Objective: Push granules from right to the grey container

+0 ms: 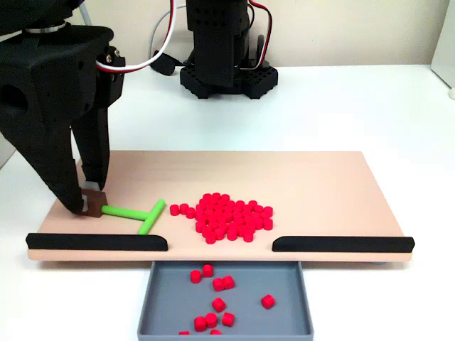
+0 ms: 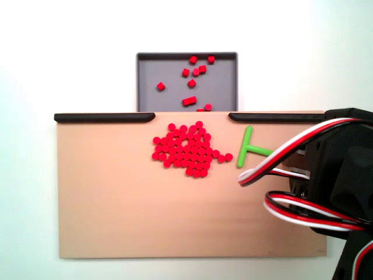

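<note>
A heap of red granules [image 1: 229,217] lies mid-board in both fixed views [image 2: 187,150], just behind the gap that opens onto the grey container [image 1: 288,320]. Several more granules [image 1: 213,293] are scattered inside that container [image 2: 156,69]. My black gripper [image 1: 89,202] stands at the board's left end in a fixed view, shut on the brown end of a green T-shaped pusher [image 1: 135,212]. The pusher's crossbar sits a short way left of the heap, not touching it. In the top-down fixed view the pusher [image 2: 250,149] lies right of the heap, its handle running under my arm [image 2: 344,181].
The tan board [image 1: 341,181] has two black strips [image 1: 96,241] [image 1: 343,244] along its front edge, with a gap between them above the container. The arm's base [image 1: 224,71] stands behind the board. Red, white and black cables [image 2: 291,157] loop over the board's right side.
</note>
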Controlling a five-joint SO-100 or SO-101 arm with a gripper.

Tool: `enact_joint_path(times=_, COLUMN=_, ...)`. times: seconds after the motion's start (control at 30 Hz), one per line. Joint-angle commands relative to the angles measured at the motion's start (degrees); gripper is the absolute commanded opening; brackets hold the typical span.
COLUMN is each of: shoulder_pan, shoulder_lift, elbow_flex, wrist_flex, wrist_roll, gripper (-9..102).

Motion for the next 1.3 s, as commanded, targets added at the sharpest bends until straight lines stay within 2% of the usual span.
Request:
enact_joint_path(times=0.0, shoulder_pan=-0.6, shoulder_lift=0.7, elbow_flex=-0.4, wrist_flex=-0.1, wrist_roll=-19.9, gripper=0)
enact_joint_path(times=1.27, shoulder_pan=-4.6, shoulder_lift=3.2, elbow_flex=2.6, wrist_flex=0.6, wrist_roll=-11.8, gripper=0)
